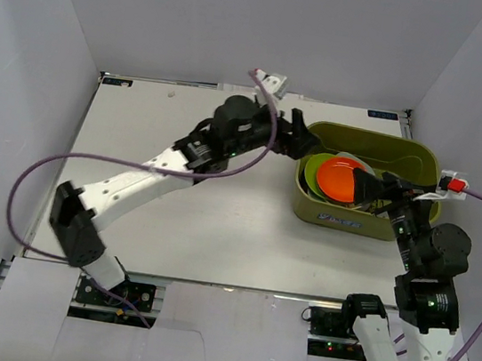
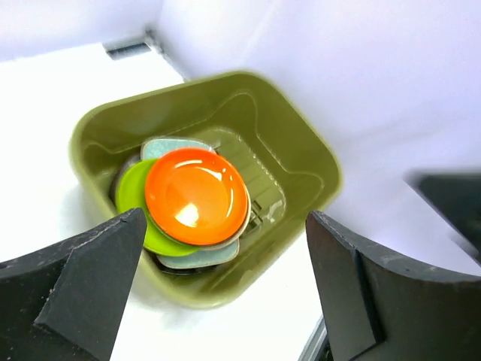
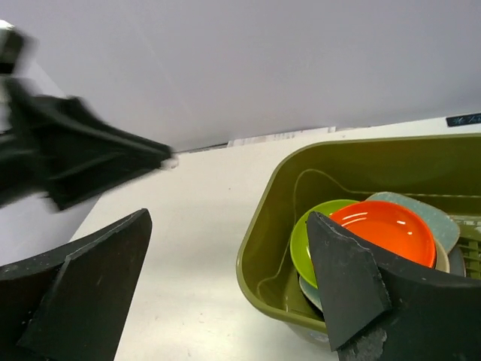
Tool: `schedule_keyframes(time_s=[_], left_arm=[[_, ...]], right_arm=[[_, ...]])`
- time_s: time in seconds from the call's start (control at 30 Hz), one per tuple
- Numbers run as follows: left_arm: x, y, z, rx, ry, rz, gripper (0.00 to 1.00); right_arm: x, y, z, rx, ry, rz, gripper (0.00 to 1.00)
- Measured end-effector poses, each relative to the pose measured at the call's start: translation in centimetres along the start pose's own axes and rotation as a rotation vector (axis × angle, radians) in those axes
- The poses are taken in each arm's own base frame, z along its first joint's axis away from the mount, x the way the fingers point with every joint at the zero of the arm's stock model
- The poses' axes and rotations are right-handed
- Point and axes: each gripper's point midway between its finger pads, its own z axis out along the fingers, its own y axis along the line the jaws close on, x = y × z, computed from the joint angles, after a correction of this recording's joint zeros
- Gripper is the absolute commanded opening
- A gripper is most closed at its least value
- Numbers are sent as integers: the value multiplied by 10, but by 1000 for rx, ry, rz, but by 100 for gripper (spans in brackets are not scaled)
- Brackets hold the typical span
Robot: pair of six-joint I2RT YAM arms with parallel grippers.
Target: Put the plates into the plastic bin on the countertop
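Observation:
The olive-green plastic bin (image 1: 406, 159) stands at the right of the white countertop (image 1: 217, 222). Plates lie stacked in its left end. An orange-red plate (image 1: 342, 179) is on top, over a lime green one (image 1: 313, 171) and a pale teal oblong one (image 2: 176, 146). A cream rim (image 2: 245, 224) shows under the orange plate (image 2: 197, 195). My left gripper (image 1: 307, 141) hovers open at the bin's far left corner, holding nothing. My right gripper (image 1: 373, 188) is open above the bin's near side, beside the stack; one finger (image 3: 353, 278) hides part of the plates.
Pale grey walls close in the countertop on three sides, and the bin's right end lies close to the right wall. Purple cables loop from both arms. A black vent strip (image 1: 116, 81) and a blue label (image 1: 381, 114) sit at the back edge.

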Motion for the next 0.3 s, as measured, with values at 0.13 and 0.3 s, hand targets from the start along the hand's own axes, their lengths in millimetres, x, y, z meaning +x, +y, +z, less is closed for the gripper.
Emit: schedule_keyframes(time_s=[0.13, 0.3], left_arm=[[-38, -12, -95, -9, -152, 65, 98], [-45, 3, -202, -90, -310, 79, 98]], right_arm=[[7, -4, 4, 8, 30, -23, 90], [9, -17, 2, 68, 35, -68, 90]])
